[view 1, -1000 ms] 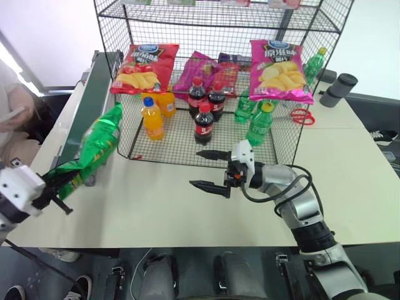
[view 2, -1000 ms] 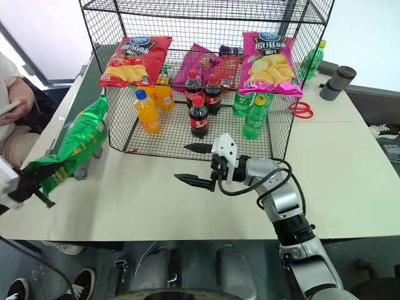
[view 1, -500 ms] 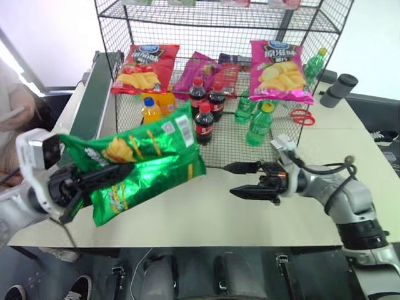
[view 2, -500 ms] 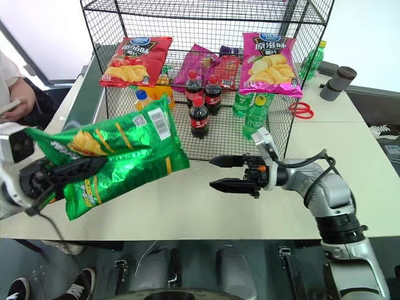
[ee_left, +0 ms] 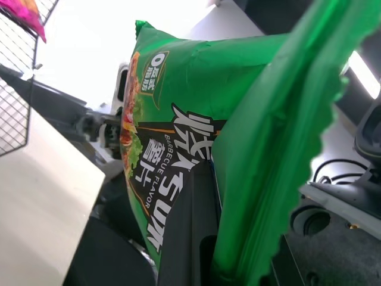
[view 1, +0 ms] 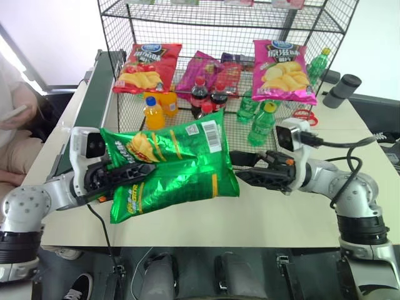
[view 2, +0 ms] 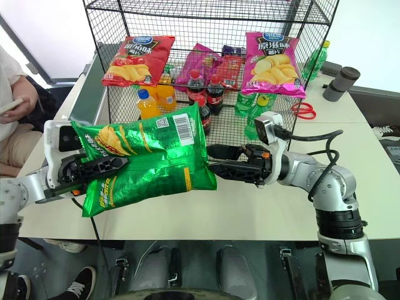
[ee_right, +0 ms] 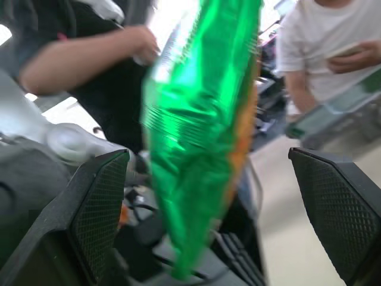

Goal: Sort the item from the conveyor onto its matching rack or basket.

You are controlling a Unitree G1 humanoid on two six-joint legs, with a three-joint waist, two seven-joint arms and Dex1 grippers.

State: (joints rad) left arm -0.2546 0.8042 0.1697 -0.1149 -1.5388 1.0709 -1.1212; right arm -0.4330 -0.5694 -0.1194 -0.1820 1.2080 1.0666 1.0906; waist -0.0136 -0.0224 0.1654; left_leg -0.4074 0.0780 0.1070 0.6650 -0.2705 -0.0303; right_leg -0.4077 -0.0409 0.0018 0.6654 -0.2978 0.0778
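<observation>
The item, a glossy green crisp bag [view 1: 175, 165], hangs lengthwise above the table's front, barcode side up, before the rack [view 1: 119, 37]. My left gripper [view 1: 147, 170] is shut on the bag's left end; in the left wrist view the bag [ee_left: 178, 119] sits pinched against a black finger [ee_left: 190, 226]. My right gripper [view 1: 236, 165] is open at the bag's right end, its fingers on either side of the edge. The right wrist view has the bag [ee_right: 196, 119] standing between the wide-spread pads [ee_right: 98, 208]. The conveyor [view 1: 94, 94] runs along the table's left side.
Inside the rack hang a red crisp bag [view 1: 145, 65], purple bags [view 1: 200, 72] and a pink crisp bag [view 1: 283, 69], above orange [view 1: 153, 112], cola [view 1: 199, 94] and green bottles [view 1: 261, 122]. Red scissors [view 1: 302, 116] and grey cups [view 1: 340, 89] lie right. A person [view 1: 15, 119] sits left.
My left arm swung the green bag from beside the conveyor to the right and rolled it flat before the rack. The open right gripper rose and now straddles the bag's right end.
</observation>
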